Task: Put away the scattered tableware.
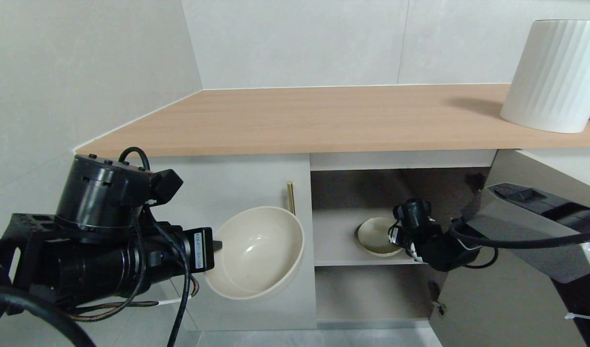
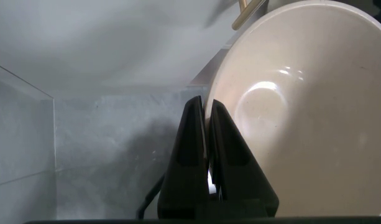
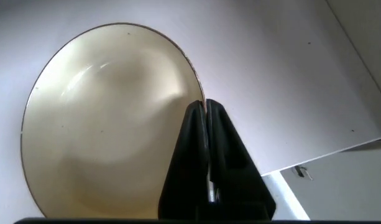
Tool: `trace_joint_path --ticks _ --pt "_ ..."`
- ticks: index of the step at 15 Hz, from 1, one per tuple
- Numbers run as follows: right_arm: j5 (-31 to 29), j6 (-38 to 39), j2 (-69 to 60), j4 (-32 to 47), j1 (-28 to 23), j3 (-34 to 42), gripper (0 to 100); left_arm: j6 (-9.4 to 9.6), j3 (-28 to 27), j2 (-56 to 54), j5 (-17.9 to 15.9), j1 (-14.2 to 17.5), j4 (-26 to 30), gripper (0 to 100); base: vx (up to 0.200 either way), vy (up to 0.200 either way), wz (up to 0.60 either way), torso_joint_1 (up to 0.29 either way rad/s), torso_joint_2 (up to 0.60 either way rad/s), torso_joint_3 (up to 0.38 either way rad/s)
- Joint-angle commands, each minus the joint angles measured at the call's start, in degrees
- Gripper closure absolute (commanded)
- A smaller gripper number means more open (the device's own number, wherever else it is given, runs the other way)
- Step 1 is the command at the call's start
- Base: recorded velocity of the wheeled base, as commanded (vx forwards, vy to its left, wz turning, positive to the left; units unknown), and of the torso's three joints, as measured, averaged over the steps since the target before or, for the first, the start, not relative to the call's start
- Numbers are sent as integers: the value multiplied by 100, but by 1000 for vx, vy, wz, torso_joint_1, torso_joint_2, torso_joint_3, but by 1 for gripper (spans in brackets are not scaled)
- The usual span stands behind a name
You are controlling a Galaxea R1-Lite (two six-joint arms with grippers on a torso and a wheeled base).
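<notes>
Before the closed cabinet door [image 1: 256, 188], the left gripper [image 1: 219, 246] pinches a cream bowl [image 1: 261, 250] by its rim (tipped on edge); at the open shelf [image 1: 335, 243], the right gripper [image 1: 395, 237] clamps a plate [image 1: 374, 235] by its rim.

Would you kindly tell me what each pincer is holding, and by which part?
The left pincer grips the cream bowl by its rim; the right pincer grips the shallow plate by its rim.
</notes>
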Motion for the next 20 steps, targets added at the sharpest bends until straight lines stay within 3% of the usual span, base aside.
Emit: trace_joint_path --ticks 1,7,11,13,16,17,18,20 --pt "10 -2 18 -9 36 -34 0 -1 0 9 8 0 -2 100 0 0 0 0 0 0" --pt "1 25 -106 -9 97 -113 0 8 0 27 -1 0 -10 100 0 0 0 0 0 0" --pt "63 77 -984 0 255 529 0 25 -96 176 8 0 -169 100 0 0 0 0 0 0" --pt "625 42 -1811 70 422 1170 0 183 -175 396 34 -26 -467 100 0 0 0 0 0 0" --pt "1671 -151 -3287 1256 800 1742 0 262 -167 826 280 -263 -582 100 0 0 0 0 0 0" --pt "1741 -186 -3445 1441 871 1768 0 262 -167 888 324 -316 -582 100 0 0 0 0 0 0" --pt "1864 -362 -4052 1960 1240 1909 0 254 -167 1134 482 -624 -582 100 0 0 0 0 0 0" --pt "1873 -635 -4606 2258 1741 2155 0 262 -184 1433 588 -993 -590 100 0 0 0 0 0 0"
